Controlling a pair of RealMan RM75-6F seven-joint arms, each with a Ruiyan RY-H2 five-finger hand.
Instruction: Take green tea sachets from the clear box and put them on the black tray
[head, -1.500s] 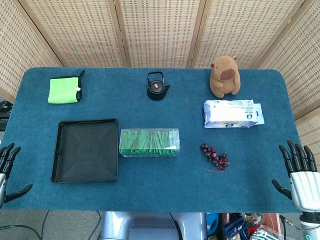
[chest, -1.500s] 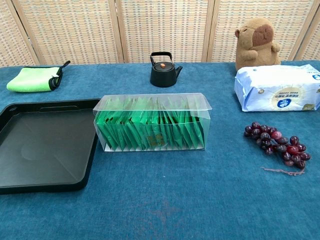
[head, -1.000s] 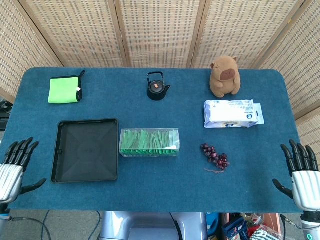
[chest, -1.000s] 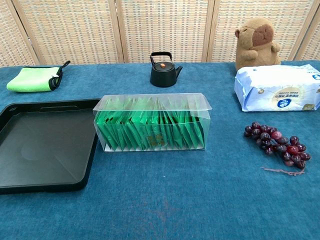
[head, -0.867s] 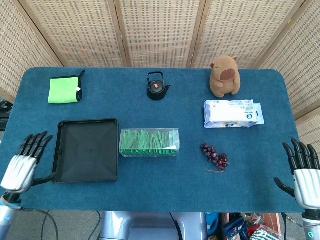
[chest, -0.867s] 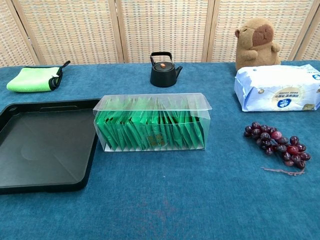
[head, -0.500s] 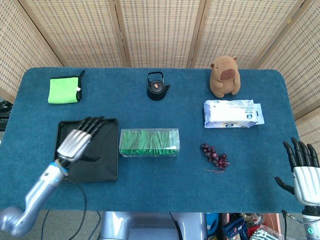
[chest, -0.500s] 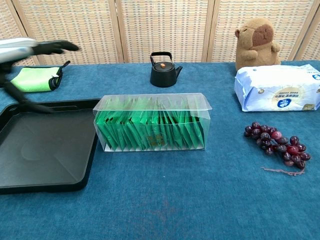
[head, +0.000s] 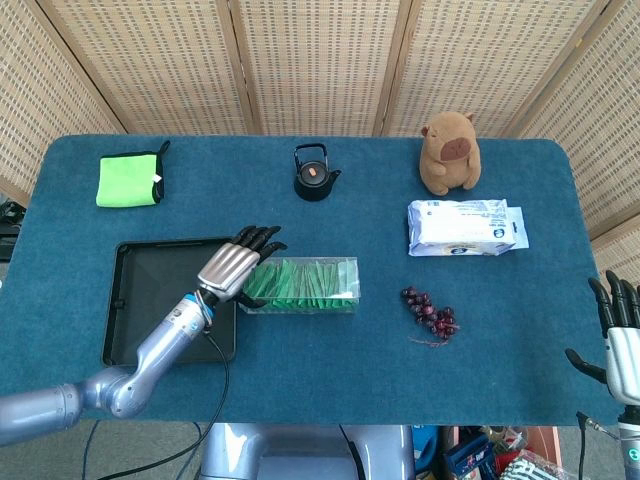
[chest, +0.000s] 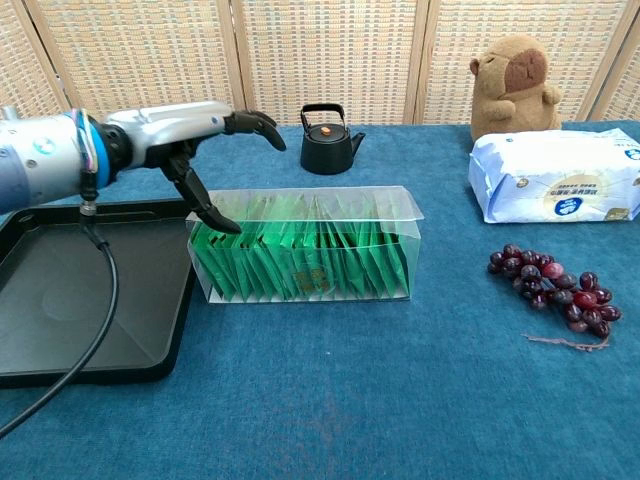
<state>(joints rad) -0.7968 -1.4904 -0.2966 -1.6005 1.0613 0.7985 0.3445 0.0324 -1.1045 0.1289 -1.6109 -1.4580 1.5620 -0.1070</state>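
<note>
A clear box (head: 300, 286) (chest: 305, 245) packed with several green tea sachets (head: 310, 279) (chest: 300, 262) lies mid-table. Left of it sits the empty black tray (head: 125, 330) (chest: 60, 300). My left hand (head: 232, 264) (chest: 190, 135) hovers over the box's left end, fingers spread, thumb pointing down toward the sachets, holding nothing. My right hand (head: 620, 345) stays at the table's right edge in the head view, fingers apart and empty.
A black teapot (head: 315, 174) (chest: 326, 140) stands behind the box. A green cloth (head: 130, 180) lies far left, a capybara plush (head: 448, 152) and a wipes pack (head: 462, 227) far right, and a grape bunch (head: 430, 312) (chest: 555, 285) right of the box.
My left hand moved from the table's left edge, crossed above the tray and now hangs over the box's left end. The right hand slid slightly forward and outward.
</note>
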